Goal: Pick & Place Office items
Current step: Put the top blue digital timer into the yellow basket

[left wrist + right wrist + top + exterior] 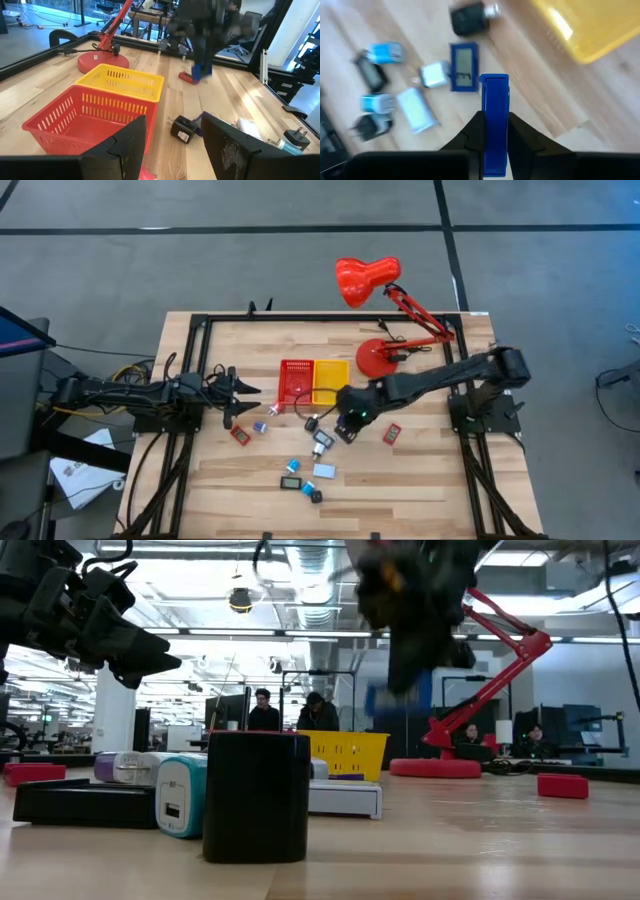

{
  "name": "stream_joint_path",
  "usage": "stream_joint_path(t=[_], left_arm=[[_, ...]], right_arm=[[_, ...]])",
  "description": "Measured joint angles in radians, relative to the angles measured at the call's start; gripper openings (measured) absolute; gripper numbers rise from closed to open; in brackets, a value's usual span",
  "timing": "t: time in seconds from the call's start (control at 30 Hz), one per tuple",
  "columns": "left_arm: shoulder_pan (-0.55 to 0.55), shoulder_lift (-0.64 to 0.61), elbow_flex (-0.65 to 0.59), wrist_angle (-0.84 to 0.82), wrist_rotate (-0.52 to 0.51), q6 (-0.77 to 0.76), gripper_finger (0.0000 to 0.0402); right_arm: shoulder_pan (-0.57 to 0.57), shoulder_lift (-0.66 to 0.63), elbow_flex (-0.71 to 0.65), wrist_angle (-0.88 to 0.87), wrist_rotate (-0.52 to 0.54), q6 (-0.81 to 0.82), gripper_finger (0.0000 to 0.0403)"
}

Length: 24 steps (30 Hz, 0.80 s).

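A flat blue rectangular piece [494, 120] is clamped between the closed fingers of the right gripper [494, 131], gripped across its thin faces with part of its length standing out beyond the fingertips. It is judged light, stiff and smooth-sided, so a twist in the grip is possible; a hold nearer its middle would be steadier. In the low view the piece is seen hanging clear of the table, just short of the yellow bin [330, 381]. The remaining office items, among them a dark blue framed piece [464, 66], a black plug [468, 19] and pale blue pieces, are spread on the wood near the yellow bin. The left gripper [241, 399] is held partly open and empty, beside the red bin [296, 379].
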Motion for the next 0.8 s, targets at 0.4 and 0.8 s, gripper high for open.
stream_joint_path(t=[0.4, 0.8], left_arm=[[0.000, 0.000, 0.000, 0.000, 0.000, 0.000, 0.0186], [0.000, 0.000, 0.000, -0.001, 0.003, 0.003, 0.0186]], right_arm=[[-0.204, -0.133, 0.002, 0.087, 0.119, -0.339, 0.0050], [-0.316, 0.106, 0.000, 0.138, -0.008, -0.667, 0.0050]])
